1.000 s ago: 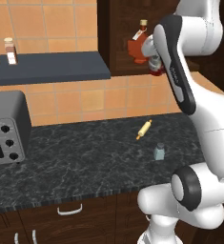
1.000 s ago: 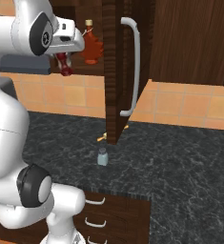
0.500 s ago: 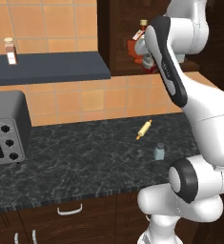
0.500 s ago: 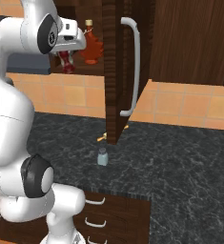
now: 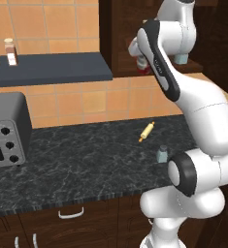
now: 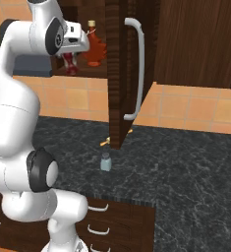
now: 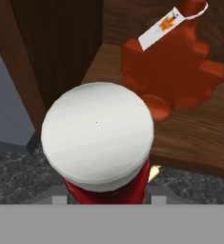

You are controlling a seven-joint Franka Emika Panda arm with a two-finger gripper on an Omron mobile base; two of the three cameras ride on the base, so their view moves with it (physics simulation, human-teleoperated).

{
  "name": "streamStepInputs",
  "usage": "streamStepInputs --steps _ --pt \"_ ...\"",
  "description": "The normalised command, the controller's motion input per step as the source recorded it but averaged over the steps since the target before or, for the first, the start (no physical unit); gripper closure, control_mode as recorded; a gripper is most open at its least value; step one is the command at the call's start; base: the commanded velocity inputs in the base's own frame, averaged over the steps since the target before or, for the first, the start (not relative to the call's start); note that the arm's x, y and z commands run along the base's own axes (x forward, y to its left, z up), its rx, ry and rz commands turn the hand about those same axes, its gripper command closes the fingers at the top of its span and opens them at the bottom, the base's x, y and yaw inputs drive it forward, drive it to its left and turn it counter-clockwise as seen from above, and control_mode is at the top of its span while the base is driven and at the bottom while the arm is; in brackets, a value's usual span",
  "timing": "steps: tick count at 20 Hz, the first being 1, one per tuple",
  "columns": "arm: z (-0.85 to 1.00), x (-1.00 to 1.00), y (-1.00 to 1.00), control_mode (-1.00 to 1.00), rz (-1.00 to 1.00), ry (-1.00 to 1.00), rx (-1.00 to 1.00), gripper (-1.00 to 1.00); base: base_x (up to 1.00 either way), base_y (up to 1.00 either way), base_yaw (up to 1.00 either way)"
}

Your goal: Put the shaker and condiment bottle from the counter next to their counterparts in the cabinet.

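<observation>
Pincer point(image 6: 70, 63) is pinching the condiment bottle point(image 7: 98, 138), its fingers pressing against the red body just below the white cap, and is holding it up at the open front of the cabinet point(image 6: 118, 74). Just ahead of the pincer, the maple-leaf bottle point(image 7: 173, 71) is standing on the wooden shelf point(image 7: 199, 138), its tag hanging from the neck; the held bottle is hanging in the air at the shelf's front edge, near the leaf bottle but apart from it. Far below the pincer, the shaker point(image 6: 105, 162) is standing upright on the counter point(image 6: 186, 167). A rolling pin point(image 5: 146, 131) is lying on the worktop just beyond the shaker.
</observation>
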Motion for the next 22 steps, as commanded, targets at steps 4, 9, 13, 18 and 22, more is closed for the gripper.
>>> streamStepInputs --steps 4,9,13,18,22 --pt "-0.16 0.36 0.04 -1.0 0.04 0.0 0.0 1.0 0.0 0.0 0.0" --pt "-0.22 0.41 0.05 -1.0 0.04 -0.02 0.0 1.0 0.0 0.0 0.0" --pt "-0.21 0.4 0.04 -1.0 0.01 -0.06 -0.01 1.0 0.0 0.0 0.0" --pt "-0.2 0.38 0.08 -1.0 0.0 -0.05 -0.02 1.0 0.0 0.0 0.0" --pt "-0.19 0.31 0.1 -1.0 0.0 -0.02 -0.03 1.0 0.0 0.0 0.0"
